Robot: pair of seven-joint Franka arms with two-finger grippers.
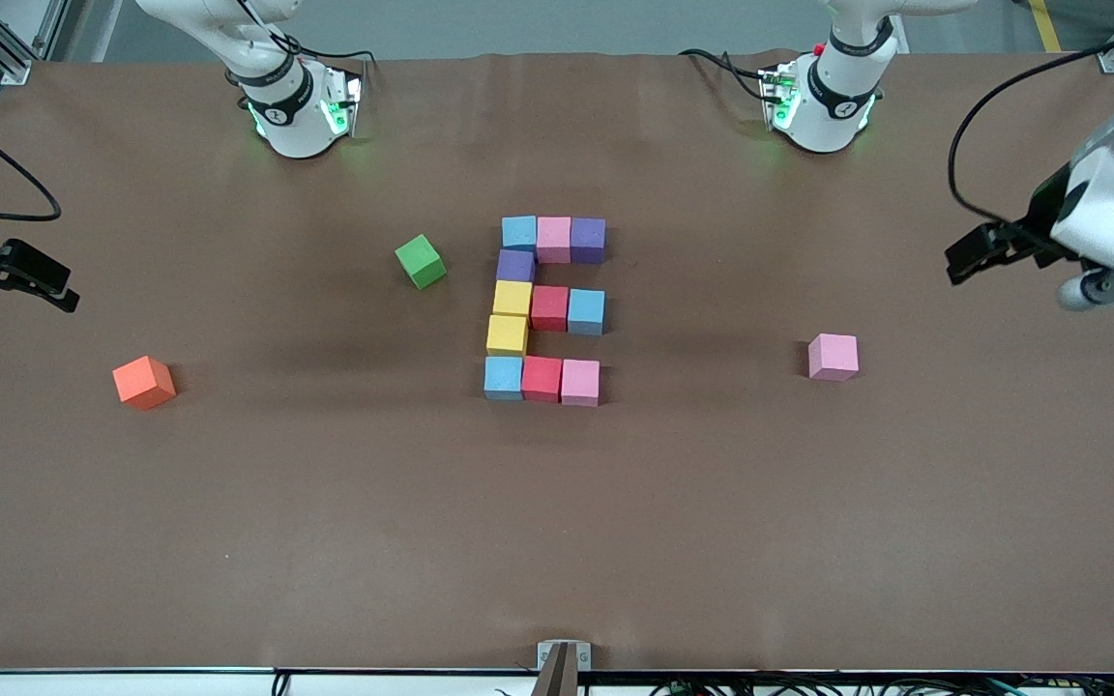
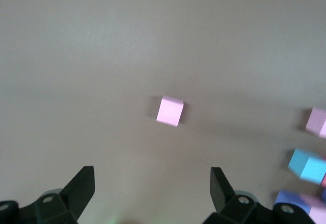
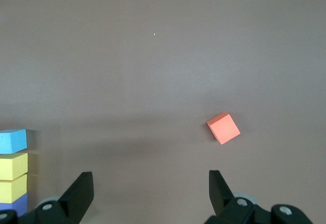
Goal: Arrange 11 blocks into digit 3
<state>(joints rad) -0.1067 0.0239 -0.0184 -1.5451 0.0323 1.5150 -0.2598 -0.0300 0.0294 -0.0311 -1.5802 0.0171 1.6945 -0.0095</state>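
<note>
1. Right gripper (image 1: 30, 280): you see it over the table edge at the right arm's end, jaws apart and empty, waiting; the orange cube (image 1: 143, 381) lies near it
2. Digit 3 (image 1: 547, 309): its eleven blocks sit touching at mid-table, apparently complete
3. Spare pink cube (image 1: 833, 356): it lies apart, toward the left arm's end
4. Left gripper (image 1: 987, 253): jaws apart, empty, the nearer arm to that cube

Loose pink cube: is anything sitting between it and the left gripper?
Nothing visible. The loose pink cube lies alone on bare table toward the left arm's end, apart from the block figure. The left gripper hangs open above the table's edge there, with only bare tabletop around the cube in its wrist view.
</note>
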